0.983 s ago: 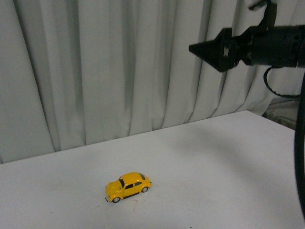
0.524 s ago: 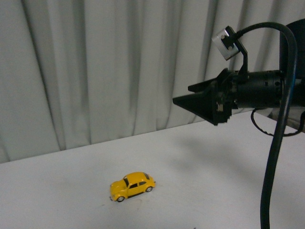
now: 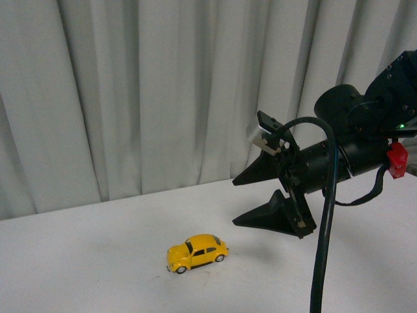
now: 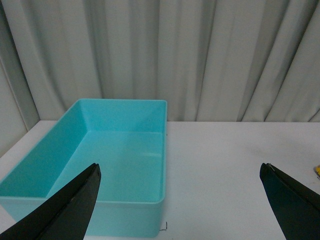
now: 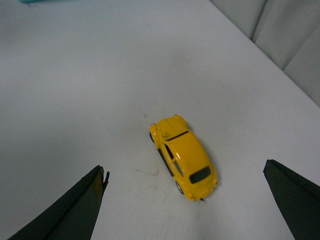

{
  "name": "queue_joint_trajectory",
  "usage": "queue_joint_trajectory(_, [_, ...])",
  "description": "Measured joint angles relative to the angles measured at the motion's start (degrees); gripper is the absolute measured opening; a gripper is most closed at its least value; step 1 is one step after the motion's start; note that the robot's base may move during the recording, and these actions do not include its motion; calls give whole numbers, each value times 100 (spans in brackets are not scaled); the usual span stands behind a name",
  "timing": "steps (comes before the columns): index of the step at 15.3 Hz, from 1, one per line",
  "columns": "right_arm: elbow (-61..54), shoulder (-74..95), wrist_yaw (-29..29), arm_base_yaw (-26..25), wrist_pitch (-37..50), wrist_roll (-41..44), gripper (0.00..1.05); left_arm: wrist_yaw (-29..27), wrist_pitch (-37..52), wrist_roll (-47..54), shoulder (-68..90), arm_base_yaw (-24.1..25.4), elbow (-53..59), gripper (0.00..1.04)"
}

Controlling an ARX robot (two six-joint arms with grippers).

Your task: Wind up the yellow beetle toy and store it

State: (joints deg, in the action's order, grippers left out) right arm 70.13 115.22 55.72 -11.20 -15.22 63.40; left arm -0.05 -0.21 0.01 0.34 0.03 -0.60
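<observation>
The yellow beetle toy [image 3: 197,253] stands on its wheels on the white table [image 3: 85,261], nose toward the left in the front view. My right gripper [image 3: 236,203] hangs open just to the toy's right and a little above it, one finger over the other. In the right wrist view the toy [image 5: 184,156] lies between the two black fingertips [image 5: 80,205], its rear window toward the camera, untouched. My left gripper [image 4: 180,167] is open over bare table beside a teal bin [image 4: 120,102]. It is out of the front view.
The teal bin is an empty rectangular box near a grey curtain [image 4: 200,55] that closes the table's far side. A thick black cable [image 3: 322,248] hangs in front of the right arm. A yellow sliver [image 4: 318,170] shows at the left wrist view's edge.
My right arm has come down from high up to just above the table beside the toy, and its wrist has rolled. The front view itself has shifted, so the toy sits further right in it.
</observation>
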Motion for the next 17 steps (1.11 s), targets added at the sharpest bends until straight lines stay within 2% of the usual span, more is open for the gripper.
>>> queue_joint_trajectory(2, [52, 92, -295, -2, 190, 57, 98, 2, 0, -2, 0, 0, 0, 98])
queue_joint_trajectory(3, [52, 109, -243, 7, 503, -72, 98, 2, 0, -2, 0, 0, 0, 98])
queue_joint_trajectory(6, [-155, 92, -396, 35, 1523, -787, 98, 2, -2, 0, 0, 0, 0, 98])
queue_joint_trajectory(17, [-175, 87, -413, 35, 1534, -984, 98, 2, 0, -2, 0, 0, 0, 98])
